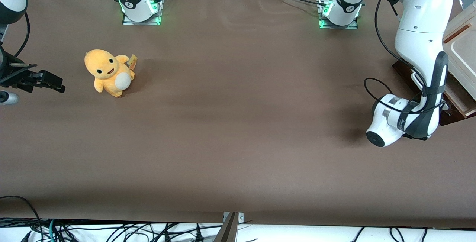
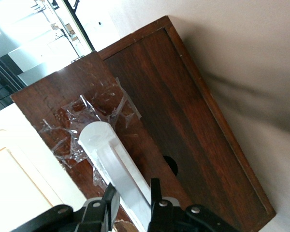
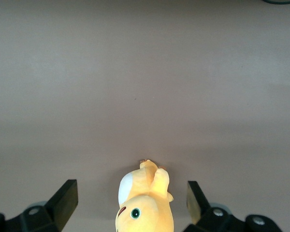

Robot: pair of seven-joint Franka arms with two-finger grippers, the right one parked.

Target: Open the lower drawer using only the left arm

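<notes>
The lower drawer (image 2: 53, 104) shows its dark brown front, patched with clear tape, and no beige inside is visible. A long white bar handle (image 2: 113, 159) runs along that front. My left gripper (image 2: 134, 185) sits over the handle, one black finger on each side of the bar and pressed against it. In the front view the left arm (image 1: 420, 48) bends down in front of the drawer (image 1: 456, 100) at the working arm's end of the table. The wrist hides the gripper there.
A cream-white upper part (image 1: 463, 48) with a reddish-brown strip sits above the drawer. A dark wooden board with a raised rim (image 2: 193, 121) is part of the cabinet, next to the drawer front. A yellow plush toy (image 1: 109, 73) stands toward the parked arm's end.
</notes>
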